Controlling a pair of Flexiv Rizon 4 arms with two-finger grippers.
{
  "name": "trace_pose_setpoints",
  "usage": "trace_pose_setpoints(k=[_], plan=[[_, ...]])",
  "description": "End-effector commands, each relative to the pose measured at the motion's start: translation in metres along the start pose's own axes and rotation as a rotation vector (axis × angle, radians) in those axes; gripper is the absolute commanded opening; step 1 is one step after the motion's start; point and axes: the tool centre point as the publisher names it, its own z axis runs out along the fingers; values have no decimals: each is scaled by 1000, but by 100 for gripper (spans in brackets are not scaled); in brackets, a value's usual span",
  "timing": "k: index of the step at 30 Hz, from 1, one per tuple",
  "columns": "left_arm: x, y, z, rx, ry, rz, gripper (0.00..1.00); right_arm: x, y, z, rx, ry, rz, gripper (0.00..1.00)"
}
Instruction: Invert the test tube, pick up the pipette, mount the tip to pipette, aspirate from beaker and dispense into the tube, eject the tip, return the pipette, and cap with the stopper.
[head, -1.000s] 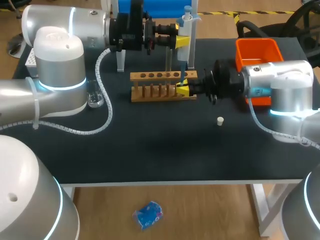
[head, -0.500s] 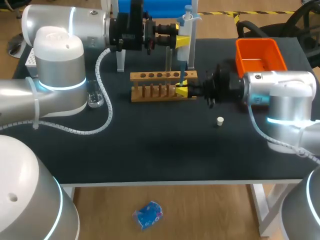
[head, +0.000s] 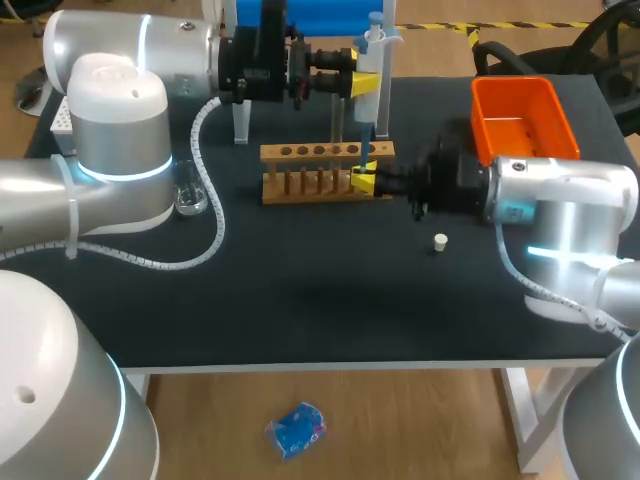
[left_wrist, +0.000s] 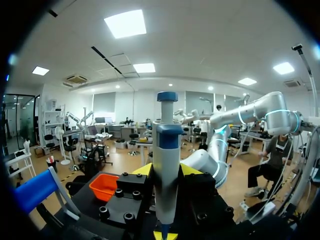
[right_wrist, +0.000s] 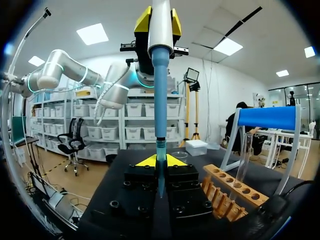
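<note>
Left jaws are clamped on the pipette (head: 368, 88), which is held upright. Right jaws are closed on the tip (right_wrist: 159, 150), held straight below the pipette's shaft with axes in line and ends touching. A straight downward press is judged needed.

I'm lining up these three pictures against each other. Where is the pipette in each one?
Head view: the pipette stands upright in the left gripper, behind the wooden rack.
Left wrist view: the pipette is upright, close ahead, in that gripper.
Right wrist view: the pipette stands above the right gripper.
Landmark: the wooden rack, in head and right wrist views only.
</note>
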Motion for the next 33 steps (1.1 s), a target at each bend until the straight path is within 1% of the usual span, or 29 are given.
trace_pose_setpoints(k=[1,7,8,9,10,17,22,24,25,27,29,32,33], plan=[[1,6,0,-1,-2,-1,0,3,7,-1,0,-46,0,0],[1,6,0,-1,-2,-1,0,4,8,-1,1,-44,2,0],[1,6,0,-1,-2,-1,0,4,8,-1,3,-42,4,10],[1,6,0,-1,-2,-1,0,4,7,-1,6,-22,8,44],[1,6,0,-1,-2,-1,0,5,6,-1,23,-20,7,100],[1,6,0,-1,-2,-1,0,8,-5,-10,69,51,58,100],[1,6,0,-1,-2,-1,0,13,-7,-20,91,158,75,100],[1,6,0,-1,-2,-1,0,13,-7,-25,120,221,67,100],[1,6,0,-1,-2,-1,0,14,-7,-27,122,250,60,100],[1,6,0,-1,-2,-1,0,16,-7,-33,153,273,50,100],[1,6,0,-1,-2,-1,0,17,-6,-37,166,318,48,100],[1,6,0,-1,-2,-1,0,18,-6,-42,212,359,36,100],[1,6,0,-1,-2,-1,0,18,-6,-43,232,360,27,100]])
